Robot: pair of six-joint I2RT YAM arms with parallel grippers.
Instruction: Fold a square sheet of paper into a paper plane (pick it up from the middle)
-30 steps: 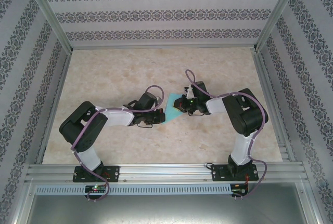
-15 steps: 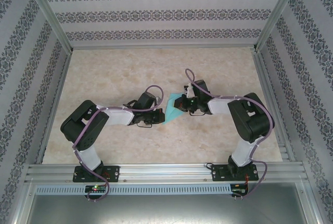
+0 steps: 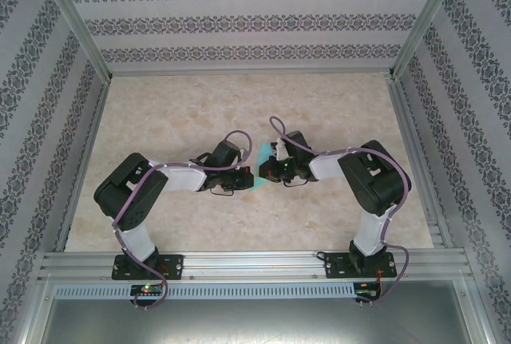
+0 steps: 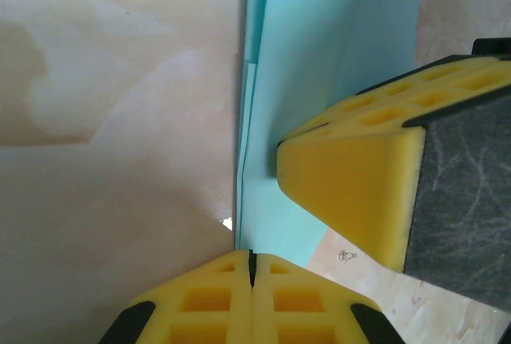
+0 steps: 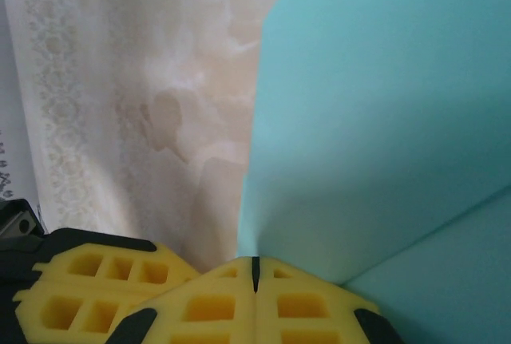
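The teal sheet of paper (image 3: 260,154) is folded into layers and lies flat under the closed tips of the two grippers at the table's middle. My left gripper (image 3: 243,176) is shut; in the left wrist view its jaws (image 4: 251,262) meet on the paper's (image 4: 327,65) lower folded edge. My right gripper (image 3: 267,172) is shut too, and in the right wrist view its fingertips (image 5: 255,268) press on the paper (image 5: 383,112), which lies flat on the table. The two grippers are nearly touching: the right gripper's finger (image 4: 351,188) shows beside the left one. A finished paper plane is out of view.
The marble-patterned table (image 3: 200,112) is bounded by patterned walls and aluminium posts (image 3: 76,29). A metal rail (image 3: 255,264) with both arm bases runs along the near edge. Purple cables (image 3: 239,140) loop over both wrists.
My right gripper has moved left toward the left gripper, sliding over the paper. The visible teal patch has narrowed. The left arm has hardly moved.
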